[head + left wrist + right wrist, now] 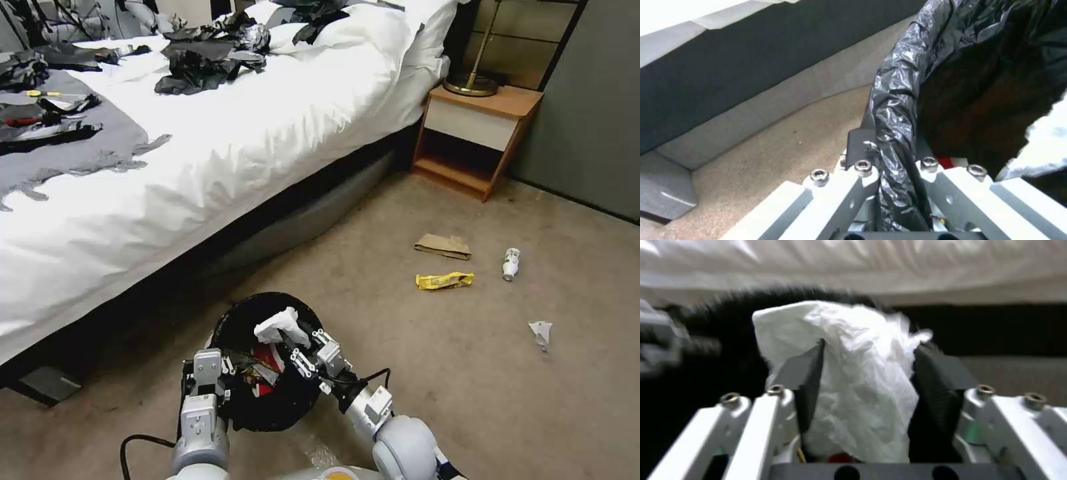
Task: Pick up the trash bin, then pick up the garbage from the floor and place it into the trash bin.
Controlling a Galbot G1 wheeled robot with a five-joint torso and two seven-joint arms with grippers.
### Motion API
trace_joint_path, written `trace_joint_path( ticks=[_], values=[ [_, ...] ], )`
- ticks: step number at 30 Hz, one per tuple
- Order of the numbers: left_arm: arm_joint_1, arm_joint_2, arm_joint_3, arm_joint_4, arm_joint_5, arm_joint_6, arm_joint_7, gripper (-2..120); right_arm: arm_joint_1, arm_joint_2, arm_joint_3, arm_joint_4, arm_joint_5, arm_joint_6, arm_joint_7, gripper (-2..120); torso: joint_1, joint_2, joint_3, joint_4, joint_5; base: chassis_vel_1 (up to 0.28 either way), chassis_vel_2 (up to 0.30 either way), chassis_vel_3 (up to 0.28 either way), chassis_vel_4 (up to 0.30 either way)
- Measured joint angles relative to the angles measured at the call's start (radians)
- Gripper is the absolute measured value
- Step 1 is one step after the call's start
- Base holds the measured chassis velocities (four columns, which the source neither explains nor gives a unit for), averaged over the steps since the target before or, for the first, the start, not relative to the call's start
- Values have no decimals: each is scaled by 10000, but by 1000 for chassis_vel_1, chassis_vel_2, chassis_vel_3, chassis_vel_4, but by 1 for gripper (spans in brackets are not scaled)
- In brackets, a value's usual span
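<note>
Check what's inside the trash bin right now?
The trash bin, held at its rim by the left gripper, shows red-and-white litter. The right gripper holds a crumpled white tissue over the opening. Anything deeper is hidden by the black liner's shadow.

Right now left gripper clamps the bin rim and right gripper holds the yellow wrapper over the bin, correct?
Not quite. The left gripper does clamp the trash bin rim, but the right gripper holds a crumpled white tissue, as the right wrist view shows. The yellow wrapper lies on the floor.
</note>
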Motion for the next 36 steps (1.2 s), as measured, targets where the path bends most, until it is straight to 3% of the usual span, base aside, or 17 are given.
trace_joint_path(
  ticks=[3,5,6,13,28,30,34,36],
  values=[
    [10,6,27,-9,39,0,-1,1,29,-81,-167,182,39,-80,-9,68,0,0,0,10,-14,0,0,0,0],
    [10,7,29,-12,43,0,0,1,28,-86,-173,196,40,-81,-10,68,0,0,0,9,-17,0,0,0,0],
    [11,18,35,-27,49,0,0,1,7,-101,-175,232,40,-83,-23,78,0,0,0,9,-22,0,0,0,0],
    [-23,48,17,-37,52,5,4,1,-124,-174,-177,508,18,-86,-108,99,0,0,0,6,-32,0,0,0,0],
    [-94,40,-19,27,44,23,19,1,-512,-292,-256,1673,-403,147,-137,100,0,0,0,1,-36,0,0,0,0],
    [-116,59,-73,52,22,24,21,1,-658,-186,-84,2238,-498,206,59,100,0,0,-1,-6,-14,0,0,0,0],
    [-157,120,-132,118,-34,24,30,1,-1006,-3,1061,3375,-1115,324,742,100,0,0,0,1,-24,0,0,0,0],
    [-223,160,-169,128,-115,24,47,1,-1490,148,2260,3928,-1453,509,1330,100,0,0,-1,-2,-29,0,0,0,0]
  ],
)
